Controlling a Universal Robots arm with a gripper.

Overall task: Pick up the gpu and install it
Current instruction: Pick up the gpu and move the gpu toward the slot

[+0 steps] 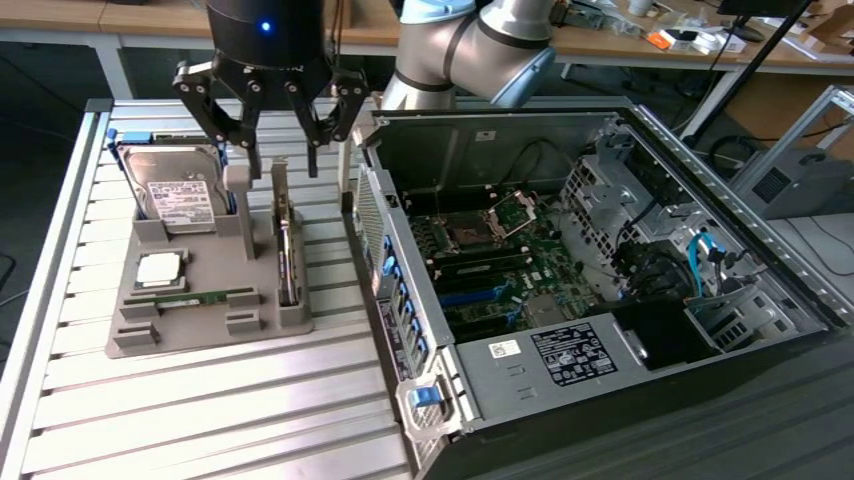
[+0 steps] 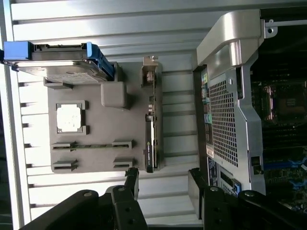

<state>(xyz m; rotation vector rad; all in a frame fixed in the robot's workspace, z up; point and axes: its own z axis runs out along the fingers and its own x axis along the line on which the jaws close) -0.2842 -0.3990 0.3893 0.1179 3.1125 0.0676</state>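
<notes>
The gripper [image 1: 280, 160] hangs above the slatted aluminium table [image 1: 200, 420] with its dark fingers spread wide and nothing between them. It is poised over the near end of the gpu [image 1: 284, 245]. The gpu stands on edge in a slot of the grey holder [image 1: 200, 327], along the holder's edge nearest the computer case [image 1: 467, 150], which lies open. The step in hand looks like the approach for the pick. It should go best if the fingers straddle the thin card squarely across its flat faces and come straight down. That way neither fingertip should knock the slot walls or the hard drive [image 1: 180, 195] propped in the cradle at the holder's far corner. The card is a narrow dark board with a pale metal bracket at one end, rigid but slim, and likely to tip if pinched off-centre. The holder looks like matt grey plastic with blocky ribs, and the case is perforated sheet metal.
</notes>
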